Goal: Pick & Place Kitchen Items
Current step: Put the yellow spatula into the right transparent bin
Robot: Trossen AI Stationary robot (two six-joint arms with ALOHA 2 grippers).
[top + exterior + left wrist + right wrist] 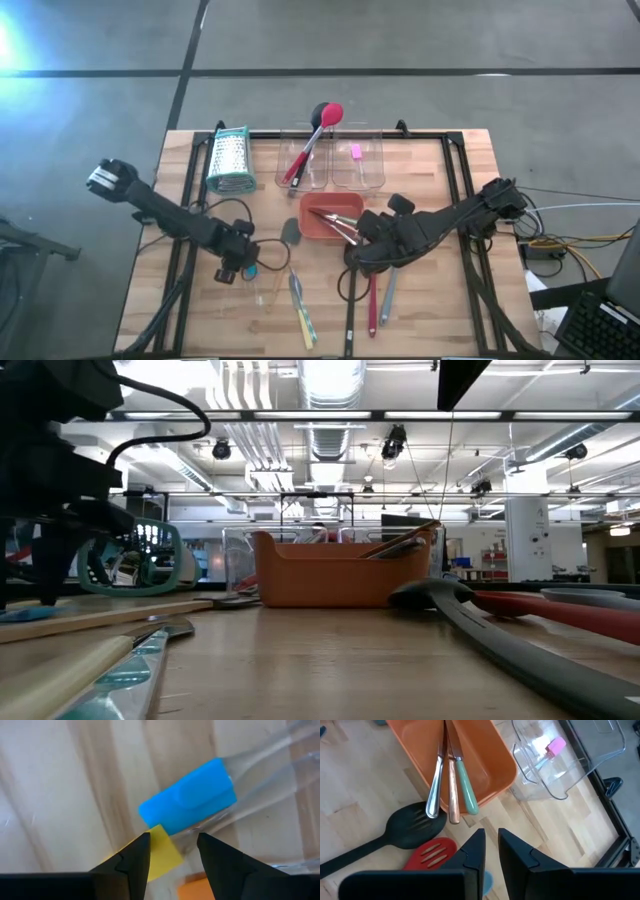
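Note:
My left gripper (238,266) (172,840) is open, low over the table left of centre. Its fingers stand on either side of a small yellow spatula head (162,854). A small blue spatula (189,796) with a clear handle lies just beyond, and an orange piece (192,889) lies beside the yellow head. My right gripper (352,238) (491,834) is open by a narrow gap and empty, beside the orange tray (312,228). Silver, copper and green-handled tools (454,785) lie in the tray, their ends over its rim.
A black slotted spatula (410,822) and a red one (432,852) lie by the tray. Two clear tubs (358,165) stand behind it, one with a red spoon (318,128), one with a pink piece (355,152). The grater (228,158) stands far left. Long utensils (372,300) lie near.

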